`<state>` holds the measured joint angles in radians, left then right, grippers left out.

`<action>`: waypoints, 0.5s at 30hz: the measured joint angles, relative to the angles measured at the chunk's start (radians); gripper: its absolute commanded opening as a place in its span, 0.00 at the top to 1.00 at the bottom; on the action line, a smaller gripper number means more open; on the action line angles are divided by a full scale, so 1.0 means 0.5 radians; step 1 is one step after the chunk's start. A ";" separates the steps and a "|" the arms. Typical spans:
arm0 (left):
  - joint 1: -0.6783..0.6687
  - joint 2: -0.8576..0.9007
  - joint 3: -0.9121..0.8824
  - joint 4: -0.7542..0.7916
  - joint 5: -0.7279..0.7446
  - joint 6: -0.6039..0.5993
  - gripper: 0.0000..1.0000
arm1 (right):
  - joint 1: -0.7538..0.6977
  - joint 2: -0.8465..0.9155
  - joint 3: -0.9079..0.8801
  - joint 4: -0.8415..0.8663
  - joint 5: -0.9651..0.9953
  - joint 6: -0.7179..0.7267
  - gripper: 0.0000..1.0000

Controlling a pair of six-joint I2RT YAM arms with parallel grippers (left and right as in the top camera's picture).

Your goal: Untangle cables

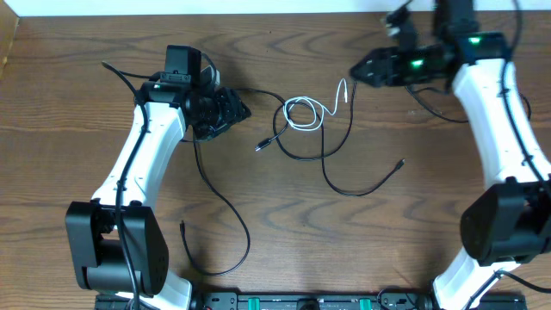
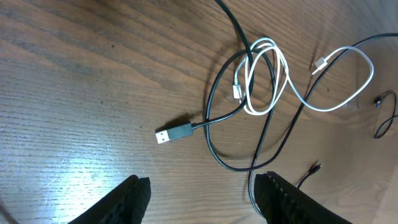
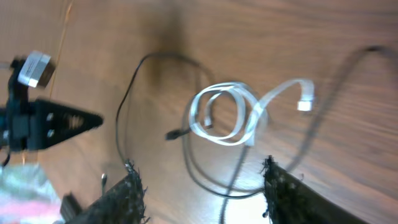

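The left gripper hangs open and empty well above the wooden table. The right gripper also has parted jaws holding nothing. Between the two arms, the coiled white cable lies tangled with the black cables.

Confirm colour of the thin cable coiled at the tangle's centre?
White. The thin coiled cable shows best in the left wrist view.
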<state>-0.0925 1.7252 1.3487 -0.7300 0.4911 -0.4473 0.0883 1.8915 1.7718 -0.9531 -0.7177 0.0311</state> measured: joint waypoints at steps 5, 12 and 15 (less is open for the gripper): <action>0.000 0.000 0.000 0.001 0.000 -0.001 0.40 | 0.325 0.001 0.000 -0.001 0.156 0.135 0.99; 0.000 0.000 0.000 -0.004 0.000 -0.001 0.40 | 0.699 0.100 0.000 -0.067 0.843 0.598 0.99; 0.000 0.000 0.000 -0.014 0.000 0.000 0.40 | 0.797 0.185 0.000 -0.096 1.040 0.776 0.90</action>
<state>-0.0925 1.7252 1.3487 -0.7372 0.4911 -0.4473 0.4866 1.9842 1.7718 -1.0012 -0.1978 0.4191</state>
